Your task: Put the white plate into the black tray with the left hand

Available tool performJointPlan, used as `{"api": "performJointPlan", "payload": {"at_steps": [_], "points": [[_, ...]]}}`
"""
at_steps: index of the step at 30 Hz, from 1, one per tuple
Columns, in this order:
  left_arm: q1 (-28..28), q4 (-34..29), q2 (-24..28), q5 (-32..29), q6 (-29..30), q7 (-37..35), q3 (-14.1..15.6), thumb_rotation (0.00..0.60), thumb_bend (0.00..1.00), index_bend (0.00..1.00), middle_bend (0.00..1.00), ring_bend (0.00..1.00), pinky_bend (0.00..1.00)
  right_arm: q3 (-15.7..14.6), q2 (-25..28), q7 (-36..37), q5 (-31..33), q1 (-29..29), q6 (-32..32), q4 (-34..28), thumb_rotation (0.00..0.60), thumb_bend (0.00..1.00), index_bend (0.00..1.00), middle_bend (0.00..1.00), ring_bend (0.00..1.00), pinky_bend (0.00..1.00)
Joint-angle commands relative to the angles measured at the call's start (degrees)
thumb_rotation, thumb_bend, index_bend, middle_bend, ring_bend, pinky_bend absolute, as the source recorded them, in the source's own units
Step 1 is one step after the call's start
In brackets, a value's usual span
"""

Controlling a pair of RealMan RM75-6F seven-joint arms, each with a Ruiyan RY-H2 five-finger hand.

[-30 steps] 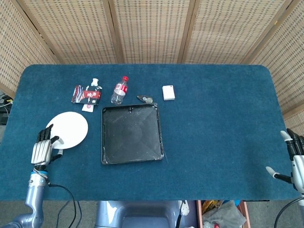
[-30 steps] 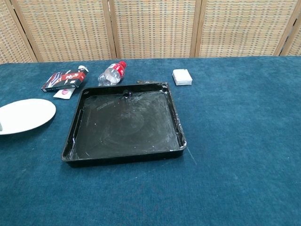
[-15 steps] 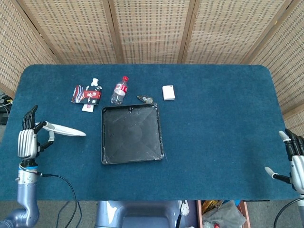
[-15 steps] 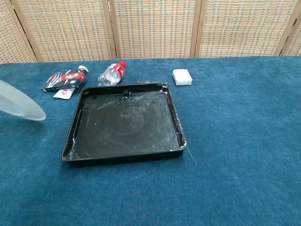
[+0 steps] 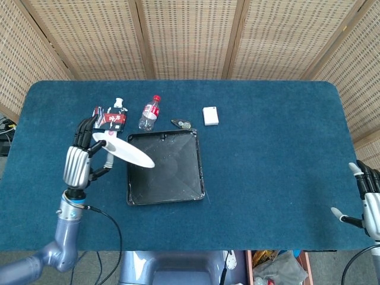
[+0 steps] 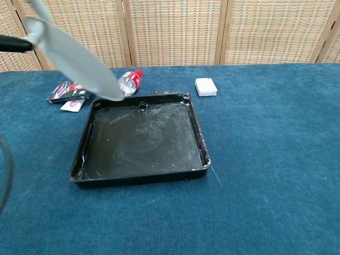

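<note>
The left hand (image 5: 80,160) pinches the white plate (image 5: 123,150) by its near rim, and within the last second it has lifted it off the cloth and swung it rightward. The plate now hangs tilted in the air, its far edge over the left side of the black tray (image 5: 165,168), not yet touching it. Levelling and lowering likely remain. The right hand (image 5: 367,200) hangs open in the air by the table's (image 5: 267,154) right edge, holding nothing.

On the blue-covered bench (image 5: 267,154), a clear plastic bottle with a red cap (image 5: 149,112) lies toward 12 o'clock. A red-and-black packet (image 5: 111,119) sits at its 9 o'clock, a small white box (image 5: 210,115) at its 3 o'clock.
</note>
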Motion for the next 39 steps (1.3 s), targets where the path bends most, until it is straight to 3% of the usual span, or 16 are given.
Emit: {"api": "performJointPlan", "payload": {"at_steps": [1,9,15,19,25,34,36,39], "points": [[-4.13,5.82,-5.61,0.95,-2.78,1.11,0.27,0.600,0.52,0.78,0.00,0.00,0.00,-0.01,-0.15,-0.37,0.13,0.12,-0.19,0.05,0.600,0.00,0.00,0.00,0.00,0.00],[-8.34,18.45,-14.34,0.01,-5.18,-3.50,1.56,0.600,0.51,0.78,0.00,0.00,0.00,0.17,-0.43,-1.06,0.80,0.36,-0.66,0.12,0.600,0.00,0.00,0.00,0.00,0.00],[-8.83,23.13,-16.24,-0.37,-5.66,-5.58,3.08,0.600,0.50,0.78,0.00,0.00,0.00,0.29,-0.54,-1.22,1.35,0.64,-1.28,0.23,0.600,0.00,0.00,0.00,0.00,0.00],[-7.71,22.72,-14.40,-0.59,-6.61,-6.03,5.39,0.600,0.48,0.78,0.00,0.00,0.00,0.34,-0.49,-1.23,1.44,0.62,-1.21,0.13,0.600,0.00,0.00,0.00,0.00,0.00],[-5.41,17.03,-6.59,-0.91,-10.58,-1.75,9.85,0.600,0.43,0.76,0.00,0.00,0.00,0.20,-0.36,-1.21,1.23,0.59,-1.19,-0.09,0.600,0.00,0.00,0.00,0.00,0.00],[-6.20,11.76,-3.15,-6.20,-20.90,5.59,11.11,0.600,0.12,0.43,0.00,0.00,0.00,0.15,-0.47,-1.66,1.48,0.76,-1.62,-0.16,0.600,0.00,0.00,0.00,0.00,0.00],[-6.68,11.66,-3.80,-7.17,-22.36,7.01,10.88,0.600,0.07,0.33,0.00,0.00,0.00,0.16,-0.48,-1.73,1.54,0.79,-1.66,-0.16,0.600,0.00,0.00,0.00,0.00,0.00],[-7.78,12.85,-5.58,-7.58,-23.52,6.86,10.32,0.600,0.01,0.07,0.00,0.00,0.00,0.20,-0.50,-1.78,1.65,0.81,-1.68,-0.13,0.600,0.00,0.00,0.00,0.00,0.00]]}}
